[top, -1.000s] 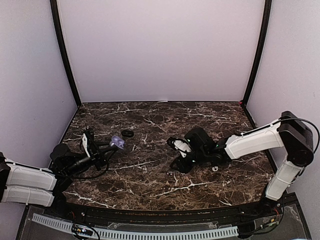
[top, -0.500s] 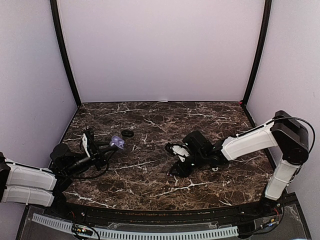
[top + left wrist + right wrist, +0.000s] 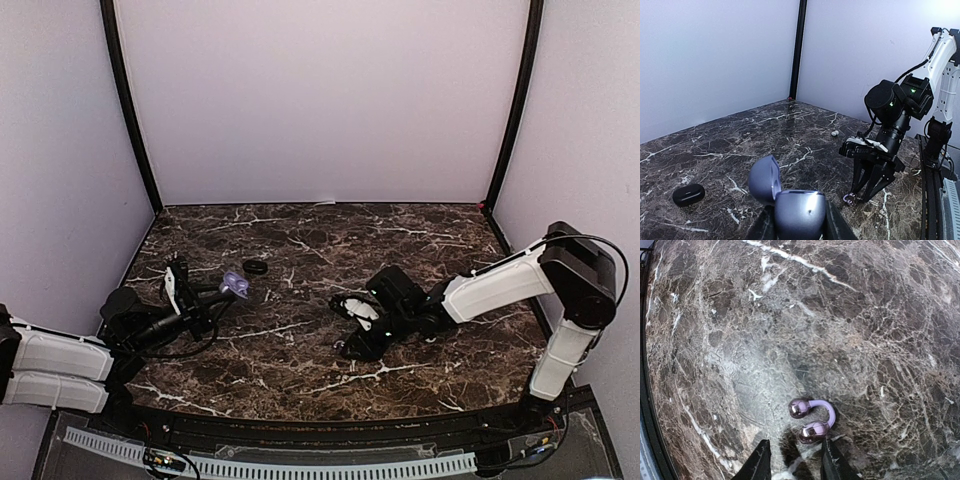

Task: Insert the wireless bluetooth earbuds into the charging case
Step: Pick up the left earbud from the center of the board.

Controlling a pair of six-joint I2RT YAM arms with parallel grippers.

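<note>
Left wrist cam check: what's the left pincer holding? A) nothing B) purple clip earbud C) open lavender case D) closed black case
C: the lavender case sits clamped in the left pincer with its lid flipped up, while the black case lies off to the side, untouched.

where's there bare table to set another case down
Bare table: the whole back strip behind the black case, and the front middle between left gripper and right gripper. Crowded: left, where the left gripper holds the purple case near the black case; centre, the right gripper's open jaws at the purple earbud.
</note>
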